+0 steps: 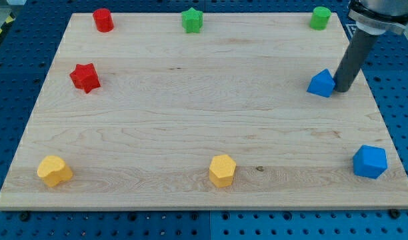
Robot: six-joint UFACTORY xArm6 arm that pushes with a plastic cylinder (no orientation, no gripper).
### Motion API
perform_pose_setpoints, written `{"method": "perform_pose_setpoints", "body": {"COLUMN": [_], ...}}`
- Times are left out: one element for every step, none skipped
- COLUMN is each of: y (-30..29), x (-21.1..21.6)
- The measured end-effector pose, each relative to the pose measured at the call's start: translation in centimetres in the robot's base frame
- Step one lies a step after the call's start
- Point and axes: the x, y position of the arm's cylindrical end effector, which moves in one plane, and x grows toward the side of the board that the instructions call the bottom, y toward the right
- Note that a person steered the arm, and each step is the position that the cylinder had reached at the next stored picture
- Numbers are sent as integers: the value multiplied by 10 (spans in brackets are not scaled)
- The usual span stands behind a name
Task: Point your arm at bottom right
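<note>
Moving at the view's right, my tip (341,90) touches one blue block (321,84); no pincer exists. A second blue block (370,161) sits bottom right. Two yellow (222,171) (55,171), two red (85,77) (103,20), two green (192,20) (319,18).

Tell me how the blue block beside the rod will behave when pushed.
The blue block looks small and solid, so probably light and rigid. Its flat faces suggest sliding, not rolling, on the smooth wooden board. My tip sits at its right edge, so an off-centre push may spin it.

Matt wooden board (191,113), seemingly smooth
</note>
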Motion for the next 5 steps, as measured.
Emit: {"method": "perform_pose_setpoints", "body": {"y": [48, 90, 91, 59, -6], "x": [48, 110, 181, 198, 199]}}
